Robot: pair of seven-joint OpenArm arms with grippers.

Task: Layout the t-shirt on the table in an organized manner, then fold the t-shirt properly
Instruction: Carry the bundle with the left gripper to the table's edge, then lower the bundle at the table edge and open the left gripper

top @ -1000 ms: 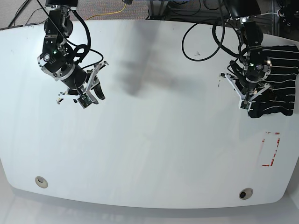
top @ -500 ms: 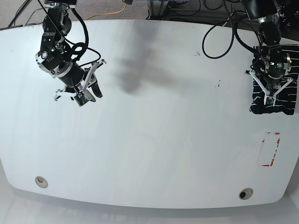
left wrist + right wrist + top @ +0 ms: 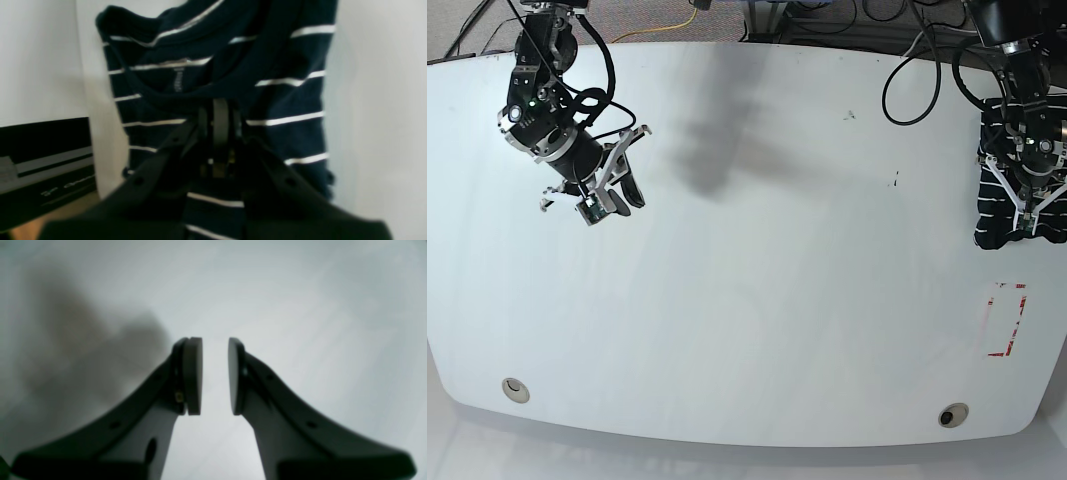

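The left end effector point(image 3: 217, 133) is pinched closed on the striped t-shirt point(image 3: 217, 66), folded at the surface's point(image 3: 757, 280) edge; the left wrist view alone shows its neckline. The right end effector point(image 3: 215, 375) stands slightly parted, gripping nothing, well apart over bare surface.

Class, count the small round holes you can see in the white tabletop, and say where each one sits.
2: one hole near the table's front-left corner, one near its front-right corner. None appears hidden.
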